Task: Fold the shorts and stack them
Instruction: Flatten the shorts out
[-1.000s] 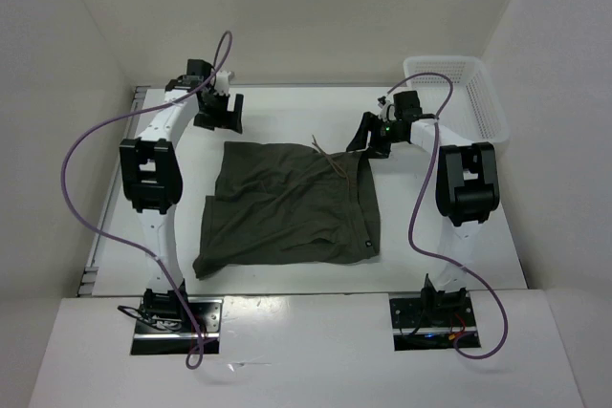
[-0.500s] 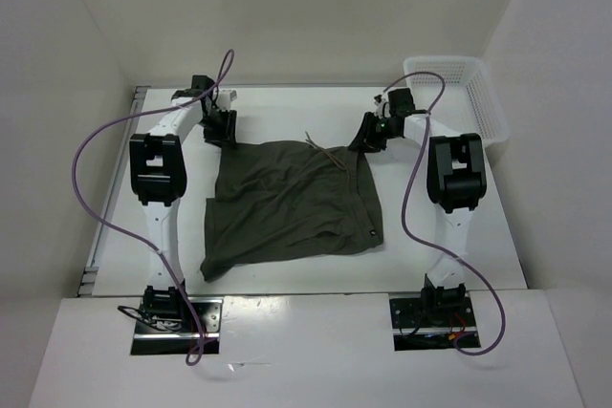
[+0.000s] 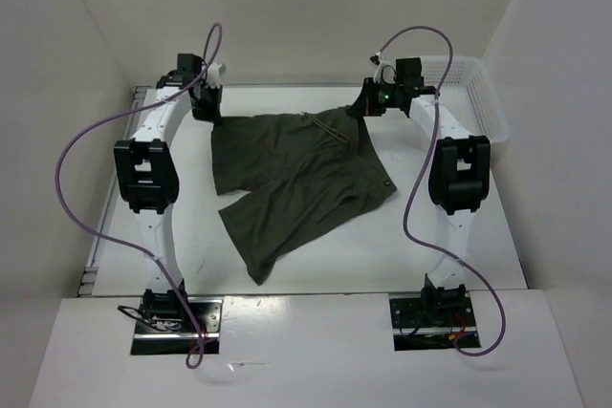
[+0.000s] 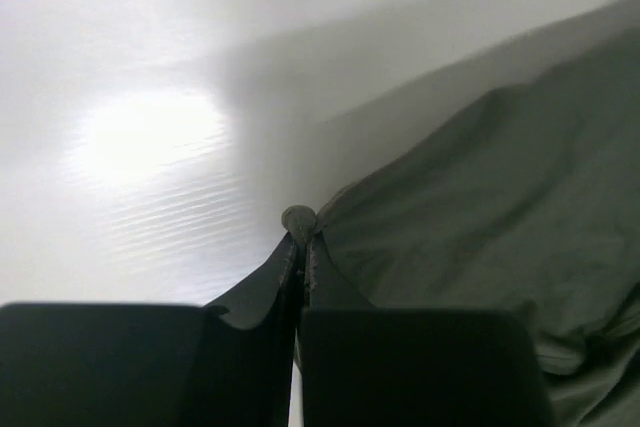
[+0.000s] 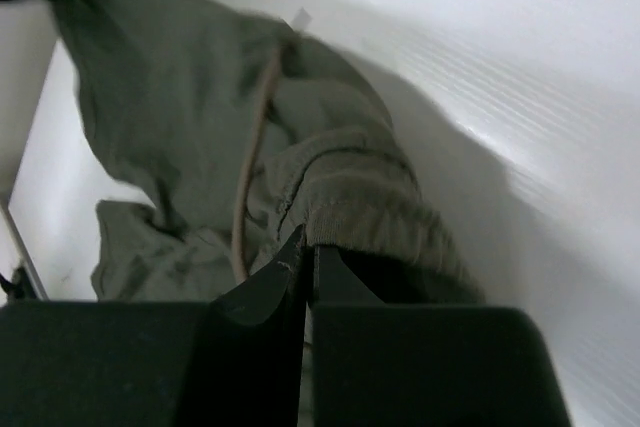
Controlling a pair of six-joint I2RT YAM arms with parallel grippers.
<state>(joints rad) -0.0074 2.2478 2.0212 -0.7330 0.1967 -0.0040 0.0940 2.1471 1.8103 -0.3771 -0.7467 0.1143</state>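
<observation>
The dark olive-green shorts [image 3: 292, 174] hang stretched between both arms at the far side of the table, waistband up, with the legs trailing down toward the near side. My left gripper [image 3: 205, 107] pinches the waistband's left corner; in the left wrist view its jaws are shut on the shorts [image 4: 470, 197] at the fabric's edge, at the left gripper [image 4: 300, 237] tips. My right gripper [image 3: 363, 110] holds the right corner; the right wrist view shows the right gripper [image 5: 308, 242] shut on the ribbed waistband [image 5: 370, 202], with a tan drawstring [image 5: 250, 147] beside it.
A white mesh basket [image 3: 483, 93] stands at the far right corner of the table [image 3: 478, 226]. White walls enclose the table on three sides. Purple cables loop from both arms.
Both grippers closed on the waistband corners and pulled back toward the far wall, lifting the shorts. The legs of the loosely spread shorts shifted, and one leg now trails toward the near left.
</observation>
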